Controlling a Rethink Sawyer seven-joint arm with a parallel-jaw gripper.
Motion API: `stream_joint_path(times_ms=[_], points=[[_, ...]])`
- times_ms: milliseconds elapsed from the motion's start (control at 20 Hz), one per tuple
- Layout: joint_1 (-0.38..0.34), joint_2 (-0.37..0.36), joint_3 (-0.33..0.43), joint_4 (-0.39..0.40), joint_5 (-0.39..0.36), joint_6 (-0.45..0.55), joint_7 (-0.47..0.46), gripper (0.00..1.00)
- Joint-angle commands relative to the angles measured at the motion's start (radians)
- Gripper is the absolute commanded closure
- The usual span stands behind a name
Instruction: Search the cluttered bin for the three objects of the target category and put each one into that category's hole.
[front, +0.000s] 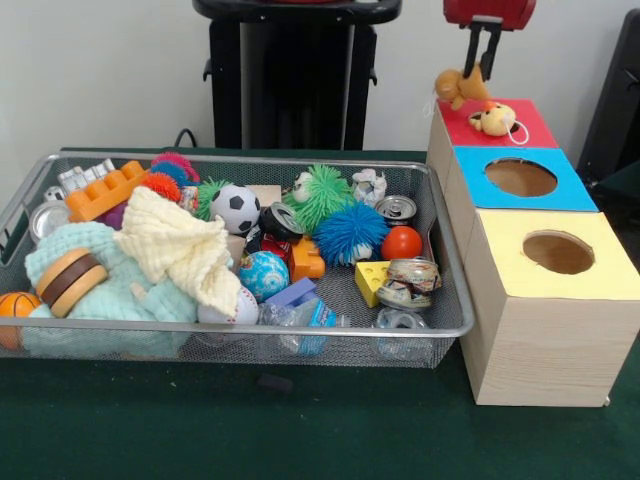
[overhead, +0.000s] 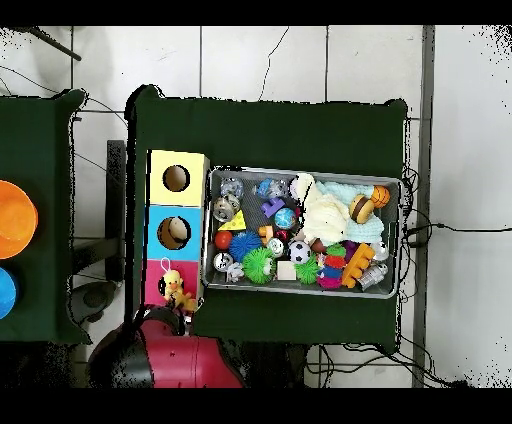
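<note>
Leftward, a wire bin (front: 455, 300) crowded with toys is seen on the green worktop (front: 200, 430). At upper right, an orange plush toy (front: 458, 87) is pinched by the claw (front: 480, 70) above the red-topped box (front: 520, 125), beside another plush (front: 496, 119).

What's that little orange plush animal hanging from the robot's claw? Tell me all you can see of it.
The orange plush animal looks soft and furry, with a paler patch and small limbs. It hangs tilted in the air, pinched by the dark gripper, above the red-topped box. A second small plush toy, yellowish with a white loop, lies on that red top just below it. What kind of animal it is cannot be told.
</note>
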Motion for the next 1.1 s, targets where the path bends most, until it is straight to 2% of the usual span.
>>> stream_joint_path(times_ms=[50, 500, 650, 800, 1100], points=[[0.029, -0.014, 0.06, 0.052, 0.089, -0.035, 0.268, 1.0], [0.024, 0.004, 0.108, 0.1, 0.14, -0.109, 0.264, 1.0], [0.026, -0.03, 0.1, 0.098, 0.155, -0.07, 0.253, 1.0], [0.046, -0.067, 0.056, 0.032, 0.166, 0.034, 0.237, 1.0], [0.036, -0.084, 0.048, 0.016, 0.178, 0.06, 0.222, 1.0]])
